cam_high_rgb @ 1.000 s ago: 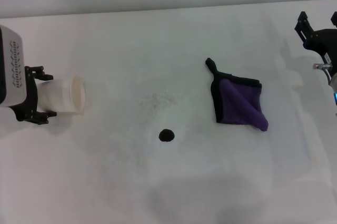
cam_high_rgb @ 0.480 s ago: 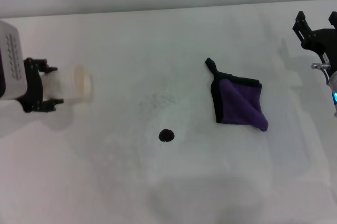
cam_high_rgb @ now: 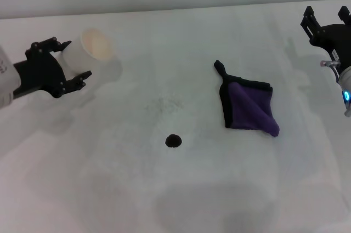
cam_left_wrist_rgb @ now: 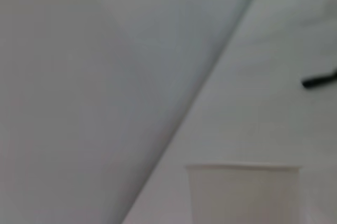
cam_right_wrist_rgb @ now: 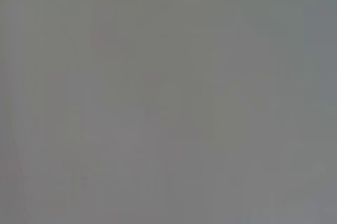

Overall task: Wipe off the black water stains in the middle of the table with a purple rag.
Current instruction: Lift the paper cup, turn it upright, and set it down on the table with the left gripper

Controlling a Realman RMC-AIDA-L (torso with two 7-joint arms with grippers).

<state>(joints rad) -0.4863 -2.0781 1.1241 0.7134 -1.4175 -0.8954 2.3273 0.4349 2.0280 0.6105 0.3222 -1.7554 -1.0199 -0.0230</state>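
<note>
Now lifting, tilting white cup away at table left, left pincer clamped on it. Right pincer hovering far right, prongs apart. Purple rag untouched right of black water stains, mid-table.

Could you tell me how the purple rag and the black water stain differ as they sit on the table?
The purple rag is a folded cloth with black edging; the black water stain is a small round blot, much smaller. The rag lies toward the robot's right, the stain nearer the middle, apart from it. Both rest on the white table, untouched by either gripper.
</note>
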